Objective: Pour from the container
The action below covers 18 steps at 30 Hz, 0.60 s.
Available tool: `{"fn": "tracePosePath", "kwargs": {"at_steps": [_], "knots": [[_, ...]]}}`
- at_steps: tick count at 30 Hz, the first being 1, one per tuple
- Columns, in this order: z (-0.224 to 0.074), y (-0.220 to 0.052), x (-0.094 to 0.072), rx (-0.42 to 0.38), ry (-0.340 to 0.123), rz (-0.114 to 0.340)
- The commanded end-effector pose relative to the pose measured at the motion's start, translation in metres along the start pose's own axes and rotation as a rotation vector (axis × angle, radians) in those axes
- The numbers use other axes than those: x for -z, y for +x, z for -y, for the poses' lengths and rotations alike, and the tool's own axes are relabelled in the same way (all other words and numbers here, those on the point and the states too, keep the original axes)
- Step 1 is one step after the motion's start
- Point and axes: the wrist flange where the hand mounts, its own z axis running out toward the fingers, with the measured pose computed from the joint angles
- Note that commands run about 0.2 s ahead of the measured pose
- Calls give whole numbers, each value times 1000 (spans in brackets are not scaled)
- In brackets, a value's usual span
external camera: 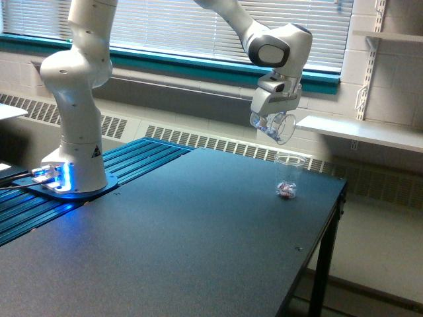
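The container [277, 127], a wide clear plastic cup, hangs tilted with its mouth toward the exterior view's right and slightly down. My gripper [269, 119] is shut on it, well above the dark table [165, 244]. It has some small pieces inside. Below it and a little to the right, a smaller clear tapered cup [288, 176] stands upright near the table's far right corner, with small pinkish pieces in its bottom.
The arm's white base [73, 152] stands at the exterior view's left on blue ribbed rails [125, 165]. The table's right edge drops off beside the small cup. A white shelf [360, 132] juts from the wall behind the gripper.
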Motion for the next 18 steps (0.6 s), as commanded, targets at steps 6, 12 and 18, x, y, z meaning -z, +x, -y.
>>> {"fn": "tracePosePath", "kwargs": {"at_steps": [6, 12, 18], "knots": [[5, 12, -4, -9, -18, 19], [7, 16, -4, -13, -20, 18], [8, 16, -6, -19, -24, 24]]}}
